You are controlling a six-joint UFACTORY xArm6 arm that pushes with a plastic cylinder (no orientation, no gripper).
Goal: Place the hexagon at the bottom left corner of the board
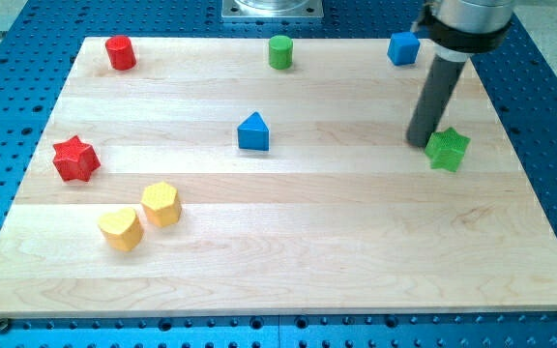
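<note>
One yellow hexagon block (161,204) sits on the pale wooden board (288,261) toward the view's lower left, well apart from my tip (417,143), which rests far across the board at the view's right. The hexagon is a short, flat-topped prism with a bright yellow top face and slightly darker, orange-tinted side walls; it stands flat on the wood. Just beside it, toward the view's lower left and nearly touching, lies a yellow heart-shaped block (120,228). Further up and to the view's left is a red star block (74,159). Near the board's middle stands a blue triangular block (252,131). Along the view's top edge are a red cylinder block (120,52), a green cylinder block (279,51) and a blue cube block (403,47). My tip is a bare dark rod end holding nothing; it stands on the board right against the view's left side of a green star block (447,149), though I cannot tell whether it actually touches. The board lies on a blue perforated table (549,106).
</note>
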